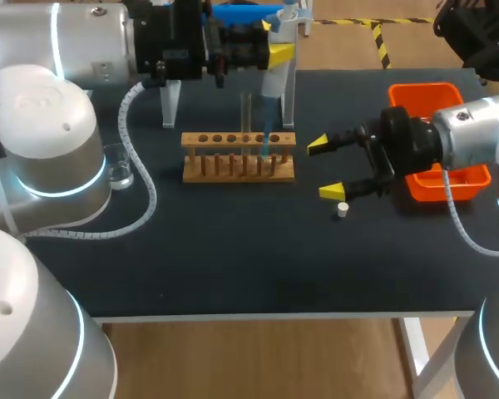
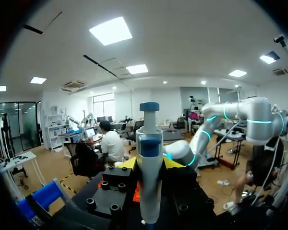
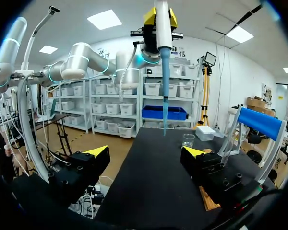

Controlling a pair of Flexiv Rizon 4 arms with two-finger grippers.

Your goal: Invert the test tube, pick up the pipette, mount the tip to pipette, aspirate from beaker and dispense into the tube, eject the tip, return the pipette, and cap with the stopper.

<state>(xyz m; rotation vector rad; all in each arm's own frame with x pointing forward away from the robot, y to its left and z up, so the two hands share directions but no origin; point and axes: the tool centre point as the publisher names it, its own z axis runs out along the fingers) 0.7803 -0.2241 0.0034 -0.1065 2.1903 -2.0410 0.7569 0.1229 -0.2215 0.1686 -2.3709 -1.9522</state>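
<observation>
- The left gripper (image 2: 149,164) was closed on the pipette (image 2: 149,182). Its yellow tips pressed the body from both sides, and the pipette stood upright with its plunger end up.
- The pipette's blue tip (image 1: 266,133) pointed down over the right half of the wooden rack (image 1: 239,172). I could not tell whether its end was inside a hole.
- A clear test tube (image 1: 246,116) stood upright in the rack, just left of the blue tip.
- The right gripper (image 1: 325,169) was wide open and held nothing. It was raised well over the table just off the rack's right end, with a gap between them.
- The white stopper (image 1: 342,209) lay on the black table (image 1: 233,266), lower than the right gripper's nearer finger. It did not appear to touch the finger.
- The orange tray (image 1: 424,88) sat under and behind the right wrist, near the table's right edge.
- The beaker (image 1: 119,170) stood left of the rack and apart from it, close to the left arm's coiled cable.
- The blue and grey pipette stand (image 1: 170,104) stood behind the rack, near the far edge.
- The rack stood well back from the table's near edge.
</observation>
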